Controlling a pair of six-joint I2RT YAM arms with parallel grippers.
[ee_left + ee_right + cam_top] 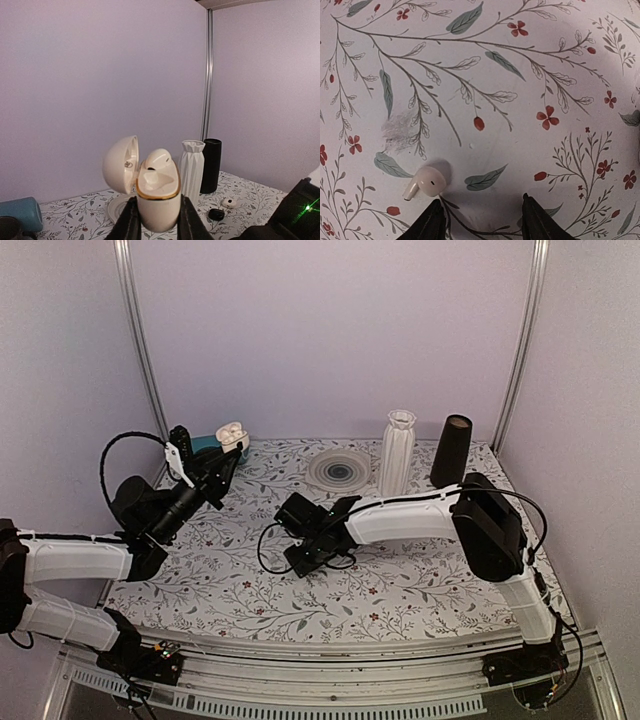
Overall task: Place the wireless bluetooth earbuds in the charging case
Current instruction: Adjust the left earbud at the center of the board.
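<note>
My left gripper [157, 222] is shut on the white charging case [157, 200] and holds it upright above the table, at the back left in the top view [232, 433]. The lid is flipped open to the left. One white earbud [158, 159] sits in the far well; the near well is empty. The other earbud [426, 182] lies on the flowered tablecloth in the right wrist view, just ahead of the left fingertip. My right gripper [482, 212] is open and empty, pointing down at the cloth near the table's middle [303, 532]. That earbud does not show in the top view.
A white ribbed vase [398, 452], a black cylinder [450, 451] and a round plate [339, 469] stand at the back. A teal mug [205, 444] lies by the left gripper. A small white pod [229, 203] and a black pod [216, 214] lie near the vase.
</note>
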